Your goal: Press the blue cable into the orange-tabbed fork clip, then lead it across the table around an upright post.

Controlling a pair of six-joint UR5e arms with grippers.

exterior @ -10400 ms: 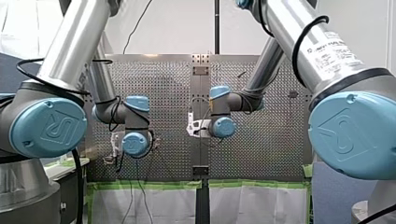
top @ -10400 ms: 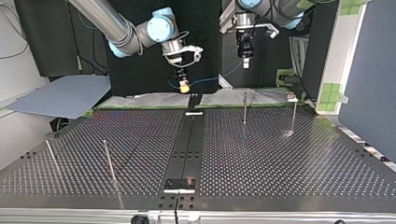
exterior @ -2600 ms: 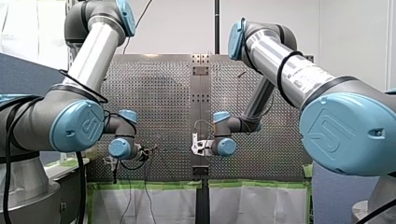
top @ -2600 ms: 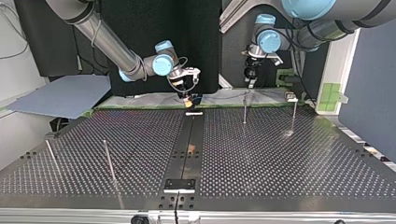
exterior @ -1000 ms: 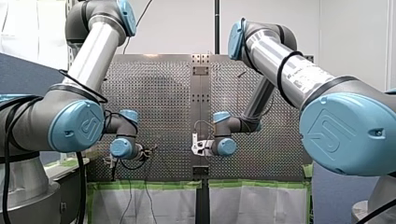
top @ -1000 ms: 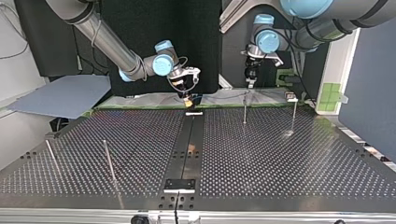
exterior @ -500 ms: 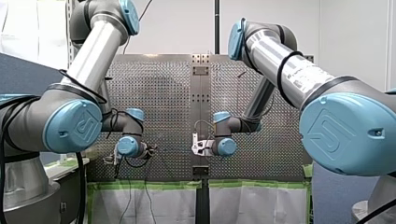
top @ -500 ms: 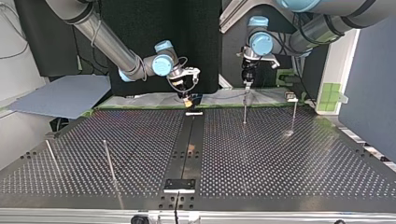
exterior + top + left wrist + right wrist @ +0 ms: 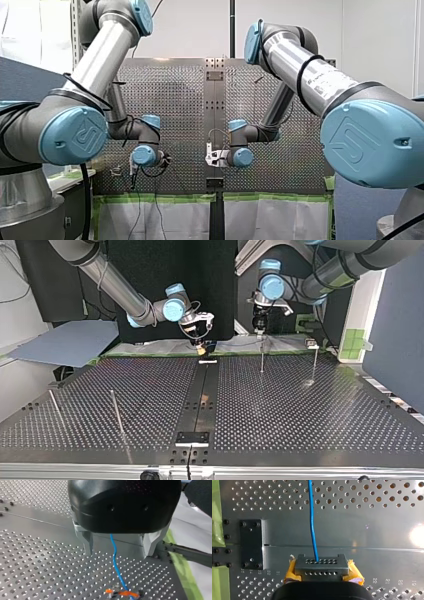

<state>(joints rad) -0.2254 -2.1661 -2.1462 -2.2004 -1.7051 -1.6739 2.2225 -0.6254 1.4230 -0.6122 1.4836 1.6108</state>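
Just thin blue cable (image 9: pixel 312 525), perforated table (image 9: pixel 374 538)

Perforated metal table (image 9: pixel 300 410), upright posts (image 9: pixel 116 411), dark centre strip (image 9: pixel 197 400), perhaps bolted.

I read the perforated table (image 9: pixel 367 537) as bare metal, brushed to a satin sheen, with one bright patch of glare. The black plate (image 9: pixel 252 545) on it is matt. The blue cable (image 9: pixel 312 530) has a smooth, slightly glossy jacket that looks like plastic. My left gripper (image 9: pixel 119 552) has a black satin housing, apparently plastic, over pale bare-metal fingers (image 9: pixel 87 543). My right gripper (image 9: pixel 322 566) ends in dull grey drilled metal, flanked by wrinkled yellow-orange pads (image 9: pixel 355 574) that look taped. The orange-tabbed fork clip (image 9: pixel 122 593) appears glossy, though blurred. The upright post (image 9: pixel 261 357) is thin polished metal. The green tape (image 9: pixel 217 510) is matt
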